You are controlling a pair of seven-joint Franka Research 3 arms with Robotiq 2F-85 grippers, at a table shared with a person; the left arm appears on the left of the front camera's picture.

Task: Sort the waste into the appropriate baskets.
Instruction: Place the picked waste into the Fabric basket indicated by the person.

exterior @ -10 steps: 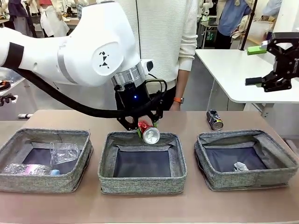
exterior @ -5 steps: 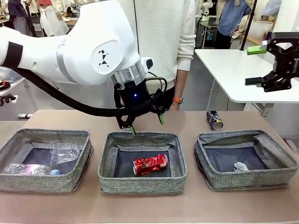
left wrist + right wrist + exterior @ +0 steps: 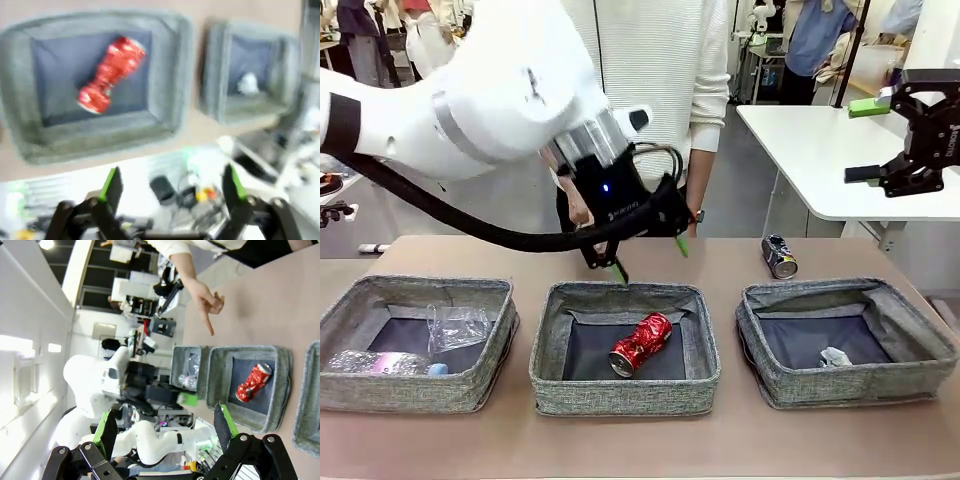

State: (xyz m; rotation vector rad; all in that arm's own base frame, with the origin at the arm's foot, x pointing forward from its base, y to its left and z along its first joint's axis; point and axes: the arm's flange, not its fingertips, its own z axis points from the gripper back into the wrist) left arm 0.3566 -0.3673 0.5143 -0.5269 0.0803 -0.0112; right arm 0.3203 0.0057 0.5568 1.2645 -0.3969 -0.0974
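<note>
A crushed red can [image 3: 640, 344] lies slantwise on the dark floor of the middle basket [image 3: 548, 340]; it is also the red can [image 3: 111, 74] in the left wrist view and the red can [image 3: 254, 383] in the right wrist view. My left gripper [image 3: 650, 258] hangs open and empty above that basket's far rim. A dark can [image 3: 779, 256] lies on the table behind the right basket [image 3: 910, 335], which holds a white paper ball [image 3: 834, 356]. The left basket [image 3: 350, 300] holds a clear cup [image 3: 457, 326] and a plastic bottle [image 3: 385, 362]. My right gripper [image 3: 865, 140] is open, high at the right.
A person stands at the far side; a hand [image 3: 205, 300] points down at the table near the middle basket. A white side table [image 3: 800, 150] stands beyond the right corner. Bare tabletop [image 3: 640, 445] runs along the front of the baskets.
The left gripper opened and let the red can fall into the middle basket, where it settled slantwise. The left wrist then tilted and lifted a little. The right arm stayed still.
</note>
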